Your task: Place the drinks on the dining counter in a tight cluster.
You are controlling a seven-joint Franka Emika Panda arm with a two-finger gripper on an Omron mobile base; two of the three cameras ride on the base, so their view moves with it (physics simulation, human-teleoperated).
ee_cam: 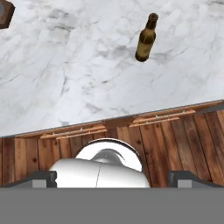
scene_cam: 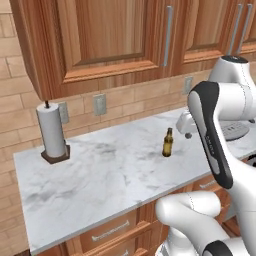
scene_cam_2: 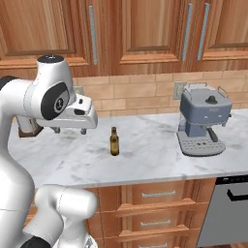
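Where marble lies bare, brown bottle (scene_cam_2: 114,141) between paper-towel roll (scene_cam: 51,131) and coffee machine (scene_cam_2: 203,122).

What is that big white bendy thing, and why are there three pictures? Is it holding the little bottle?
The white thing is a robot arm, a bit like a person's arm, with a two-finger gripper for a hand. Two pictures come from cameras riding behind the arm, one on each side. The third comes from a camera on the hand, looking down. On the marble counter stands a small brown bottle, upright and alone. There is also a paper towel roll and a blue-grey coffee machine. The gripper is open and holds nothing; the bottle stands apart from it on the counter.
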